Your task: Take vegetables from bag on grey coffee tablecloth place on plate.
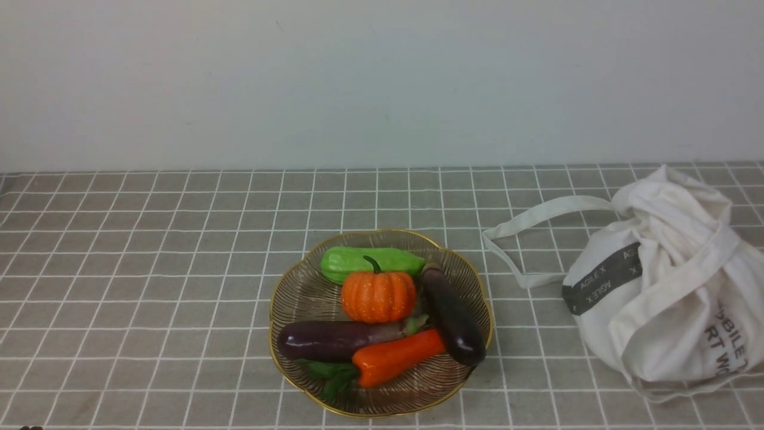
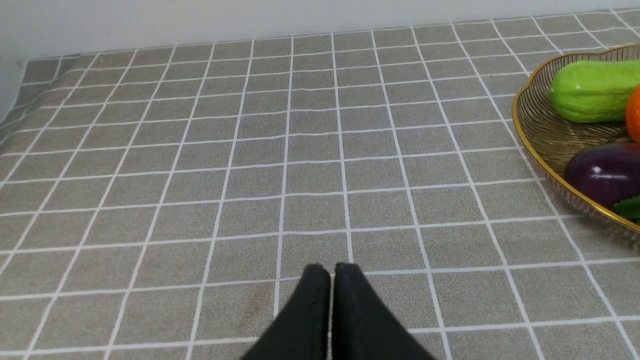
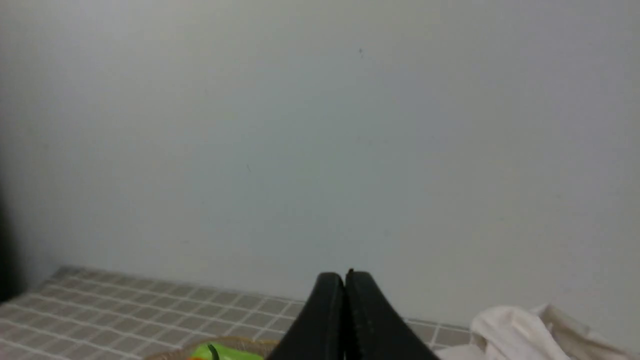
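The glass plate [image 1: 298, 298] with a gold rim stands on the grey grid tablecloth [image 1: 149, 269]. On it lie a green gourd [image 1: 370, 261], an orange pumpkin [image 1: 378, 295], two purple eggplants [image 1: 334, 339] [image 1: 453, 316] and a carrot [image 1: 397, 357]. The white bag [image 1: 668, 286] slumps at the right. Neither gripper shows in the front view. My left gripper [image 2: 331, 272] is shut and empty, low over the cloth beside the plate [image 2: 540, 135]. My right gripper [image 3: 345, 279] is shut and empty, raised, facing the wall, with the bag [image 3: 520, 332] below it.
A bag strap [image 1: 525, 239] loops on the cloth between plate and bag. A pale wall [image 1: 382, 83] stands behind the table. The cloth's far left edge [image 2: 15, 90] drops off near the wall.
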`<action>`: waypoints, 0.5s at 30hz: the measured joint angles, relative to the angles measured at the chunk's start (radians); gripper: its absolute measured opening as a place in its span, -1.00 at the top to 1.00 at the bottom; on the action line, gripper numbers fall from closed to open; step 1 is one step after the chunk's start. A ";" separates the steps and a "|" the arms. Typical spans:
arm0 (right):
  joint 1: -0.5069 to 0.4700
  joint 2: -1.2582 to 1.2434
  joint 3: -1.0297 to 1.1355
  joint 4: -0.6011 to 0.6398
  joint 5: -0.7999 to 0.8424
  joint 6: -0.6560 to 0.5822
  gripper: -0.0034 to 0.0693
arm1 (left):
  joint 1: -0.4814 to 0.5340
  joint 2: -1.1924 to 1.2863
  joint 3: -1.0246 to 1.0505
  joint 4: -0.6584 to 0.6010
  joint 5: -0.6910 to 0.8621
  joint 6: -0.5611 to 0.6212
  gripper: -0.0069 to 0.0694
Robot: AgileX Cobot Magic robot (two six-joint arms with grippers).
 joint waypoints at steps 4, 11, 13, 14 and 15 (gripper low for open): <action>0.000 0.000 0.055 -0.071 0.000 0.000 0.94 | 0.000 0.000 0.000 0.000 0.000 0.000 0.83; -0.075 0.000 0.149 -0.106 0.000 0.000 0.94 | 0.000 0.000 0.000 0.000 0.000 0.000 0.83; -0.194 0.000 0.205 -0.106 0.000 0.000 0.94 | 0.000 0.000 0.000 0.000 0.000 0.000 0.83; -0.232 0.000 0.224 -0.106 0.000 0.000 0.94 | 0.000 0.000 0.000 0.000 0.000 0.000 0.83; -0.267 0.000 0.246 -0.106 0.002 0.000 0.94 | 0.000 0.000 0.000 0.000 0.000 0.000 0.83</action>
